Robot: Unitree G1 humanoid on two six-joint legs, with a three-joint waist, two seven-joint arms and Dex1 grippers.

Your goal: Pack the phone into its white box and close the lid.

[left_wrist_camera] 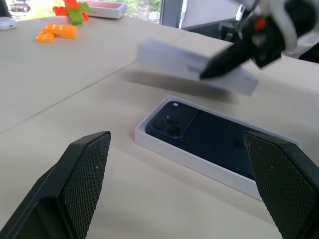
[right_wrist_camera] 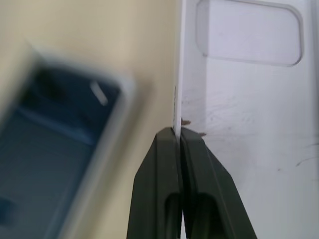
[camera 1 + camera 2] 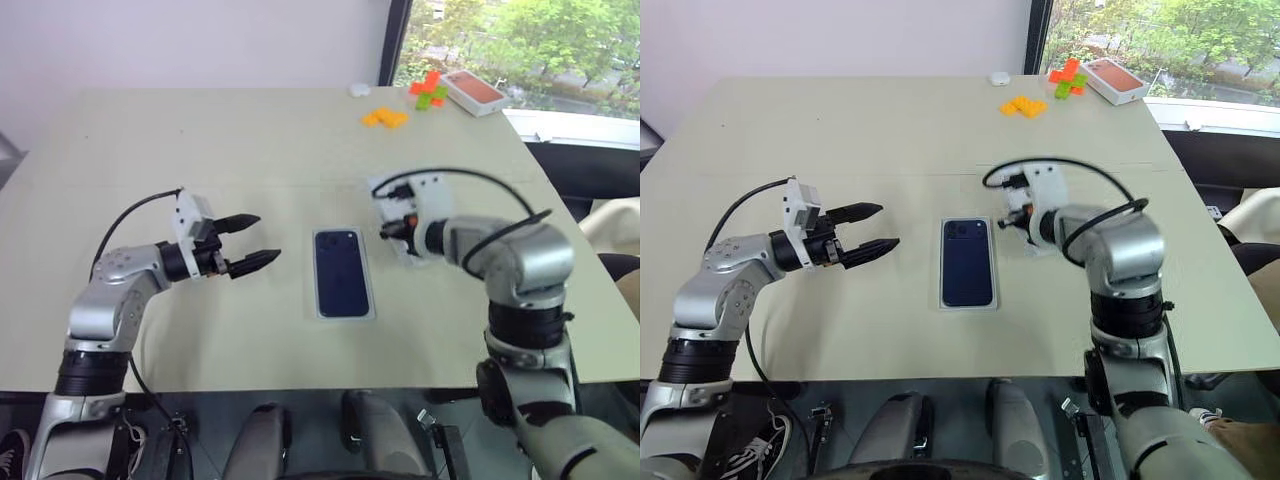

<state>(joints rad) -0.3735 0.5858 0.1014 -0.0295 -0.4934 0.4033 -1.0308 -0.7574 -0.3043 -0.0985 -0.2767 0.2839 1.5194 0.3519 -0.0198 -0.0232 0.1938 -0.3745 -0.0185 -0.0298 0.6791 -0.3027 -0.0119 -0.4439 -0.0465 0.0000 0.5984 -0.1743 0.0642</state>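
The dark navy phone point(image 3: 340, 270) lies flat, camera cluster up, inside the shallow white box point(image 3: 345, 316) at the middle of the table. Just right of it my right gripper point(image 3: 385, 232) is shut on one wall of the white lid point(image 1: 169, 59), which hangs tilted a little above the table with its shadow beneath. The right wrist view shows the lid's white inside point(image 2: 249, 99), with a rounded recess, and the fingers point(image 2: 164, 174) pinching its edge. My left gripper point(image 3: 268, 237) stands open to the left of the box, pointing at it, with nothing between its fingers.
Orange blocks point(image 3: 385, 117), green and red blocks point(image 3: 430, 90) and a white box with an orange-red top point(image 3: 473, 92) sit at the far right corner, with a small white object point(image 3: 360, 90) beside them. A white chair point(image 3: 590, 170) stands past the table's right edge.
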